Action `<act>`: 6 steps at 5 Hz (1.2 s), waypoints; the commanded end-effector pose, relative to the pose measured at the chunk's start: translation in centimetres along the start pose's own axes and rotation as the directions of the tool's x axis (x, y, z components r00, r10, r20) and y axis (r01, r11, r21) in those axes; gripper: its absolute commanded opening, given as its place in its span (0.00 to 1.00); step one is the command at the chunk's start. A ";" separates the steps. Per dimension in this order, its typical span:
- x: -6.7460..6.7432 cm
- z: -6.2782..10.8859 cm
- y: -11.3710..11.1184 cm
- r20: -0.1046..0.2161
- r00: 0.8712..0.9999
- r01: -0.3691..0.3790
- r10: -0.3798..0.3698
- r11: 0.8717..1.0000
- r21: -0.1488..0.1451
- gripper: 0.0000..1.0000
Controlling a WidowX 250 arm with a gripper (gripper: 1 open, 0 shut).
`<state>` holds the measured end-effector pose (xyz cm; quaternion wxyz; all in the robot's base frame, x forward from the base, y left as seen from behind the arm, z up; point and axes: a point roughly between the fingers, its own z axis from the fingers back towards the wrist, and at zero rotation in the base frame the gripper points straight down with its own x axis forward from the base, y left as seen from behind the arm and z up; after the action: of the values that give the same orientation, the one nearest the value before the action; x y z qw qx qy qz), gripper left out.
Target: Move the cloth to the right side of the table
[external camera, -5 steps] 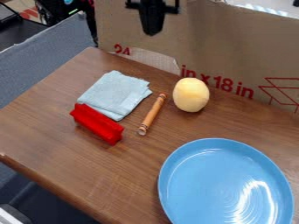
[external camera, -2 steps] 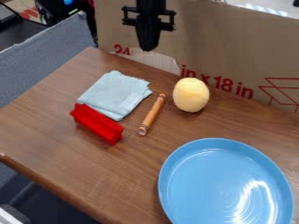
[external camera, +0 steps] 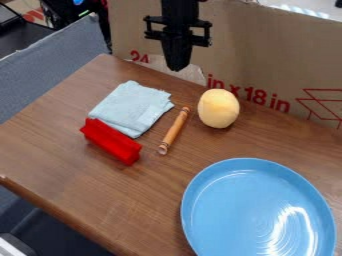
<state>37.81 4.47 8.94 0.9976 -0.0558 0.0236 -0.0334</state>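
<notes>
Cloth (external camera: 130,108) below end effector (external camera: 178,62)

high front view, angled down, tabletop close

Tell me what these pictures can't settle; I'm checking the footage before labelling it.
Camera view:
- gripper: fingertips small, dark and blurred
- blue plate: lower rim cut off by the bottom edge
- cardboard box: partly hidden behind the gripper
- cloth: underside hidden by its own top
</notes>
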 end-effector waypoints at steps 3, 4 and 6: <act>0.0 4.8 -1.1 0.063 0.997 0.045 -0.046 0.999 0.012 0.00; 1.2 4.9 -1.3 0.052 0.998 0.046 -0.046 0.999 0.008 0.00; -0.9 3.7 -2.2 0.009 0.999 0.034 -0.035 0.999 0.007 0.00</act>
<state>36.73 2.65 9.08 0.9946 -0.0638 0.0689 -0.0447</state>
